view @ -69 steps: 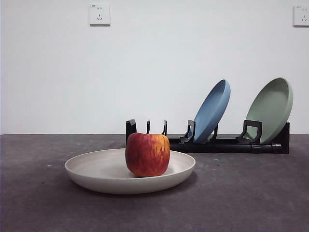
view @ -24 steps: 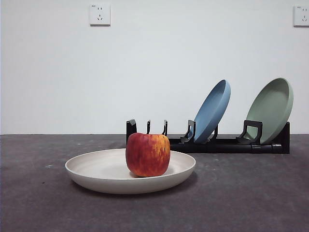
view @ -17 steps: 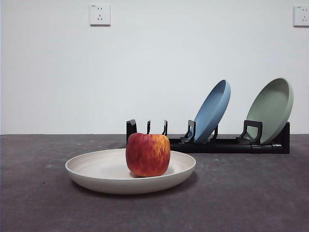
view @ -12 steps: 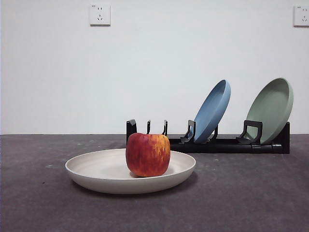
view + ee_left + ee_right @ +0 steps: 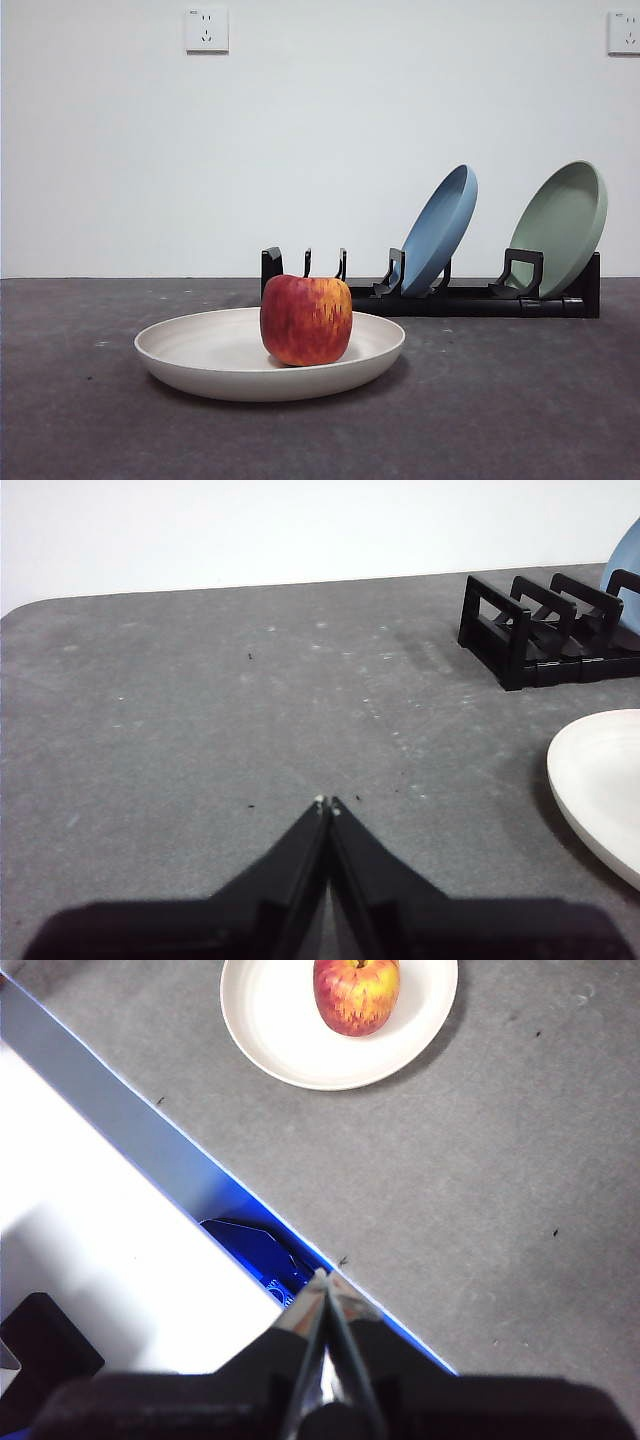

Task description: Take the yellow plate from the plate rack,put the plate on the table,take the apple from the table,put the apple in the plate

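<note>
Both arms look parked here: the left gripper [image 5: 327, 802] has its jaws pressed together on nothing, low over bare table [image 5: 200, 710] with the yellow plate [image 5: 600, 780] just peeking in at the side, and the right gripper [image 5: 325, 1278] is likewise pinched closed and empty, hanging out over the table's edge with the plate well away from it. Moving outward, the apple [image 5: 306, 319] sits in the yellow plate (which honestly reads more cream than yellow), a bit off-centre toward the rack side, and the plate lies flat on the table in front of the plate rack [image 5: 430, 295]. The rack's near slots are empty, while a blue plate [image 5: 438, 230] and a pale green plate [image 5: 560, 228] lean in the others. So I'd say the job is basically finished, and the risks from here are mostly self-inflicted. If either arm swings back across the table, it could clip the plate rim and send the apple rolling, since that rim is shallow and a round apple won't take much of a nudge. A low sweep near the rack could also knock a leaning plate out of its slot. Leaving it alone seems safest.
</note>
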`<act>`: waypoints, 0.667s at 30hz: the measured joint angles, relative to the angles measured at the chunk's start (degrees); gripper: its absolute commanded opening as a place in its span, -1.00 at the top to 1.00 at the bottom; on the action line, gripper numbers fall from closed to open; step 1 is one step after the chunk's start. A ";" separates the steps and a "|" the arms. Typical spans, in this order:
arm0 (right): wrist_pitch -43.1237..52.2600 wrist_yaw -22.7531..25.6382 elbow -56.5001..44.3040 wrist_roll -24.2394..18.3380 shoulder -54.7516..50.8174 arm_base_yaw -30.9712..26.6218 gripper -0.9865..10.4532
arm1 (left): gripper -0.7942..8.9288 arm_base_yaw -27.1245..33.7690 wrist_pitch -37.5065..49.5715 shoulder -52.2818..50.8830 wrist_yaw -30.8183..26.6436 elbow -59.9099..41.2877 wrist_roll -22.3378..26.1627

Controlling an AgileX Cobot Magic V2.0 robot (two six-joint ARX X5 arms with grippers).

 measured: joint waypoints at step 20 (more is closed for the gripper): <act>2.60 -1.29 -0.11 -2.80 -4.02 -7.21 0.83 | 0.84 0.00 0.00 0.00 0.00 0.00 0.00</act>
